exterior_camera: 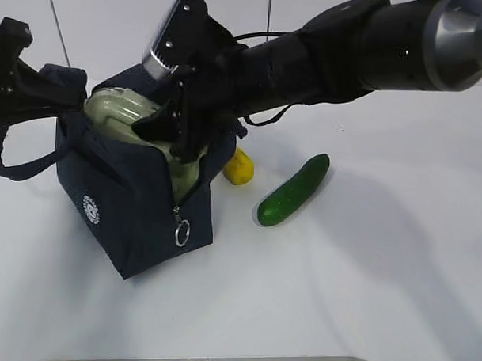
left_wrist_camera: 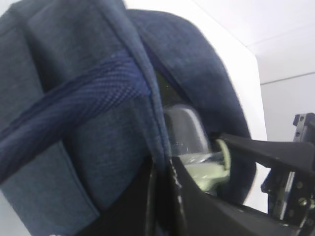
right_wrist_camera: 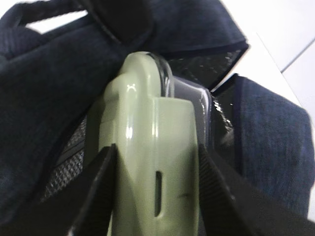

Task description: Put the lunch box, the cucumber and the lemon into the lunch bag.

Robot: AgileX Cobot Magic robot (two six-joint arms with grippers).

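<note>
The right tool (right_wrist_camera: 155,196) is squeezing the lunch box (right_wrist_camera: 152,147) to push it into the lunch bag (exterior_camera: 129,200), while the left tool (left_wrist_camera: 165,191) (pinched shut on the bag's edge) is holding it open.

Between our right fingers (right_wrist_camera: 101,182) sits the lunch box (right_wrist_camera: 152,162), tilted and partly down in the open mouth of the lunch bag (exterior_camera: 129,200), whose walls lie to either side of and beyond those fingers. Our left fingers (left_wrist_camera: 162,196) close on the bag's rim on its far-left side, with the box just inside that rim. Out on the worktop (exterior_camera: 364,296), to the right of the right fingers, the lemon (exterior_camera: 239,167) lies just beside the bag, and the cucumber (exterior_camera: 294,190) lies further right, near the lemon but apart.
</note>
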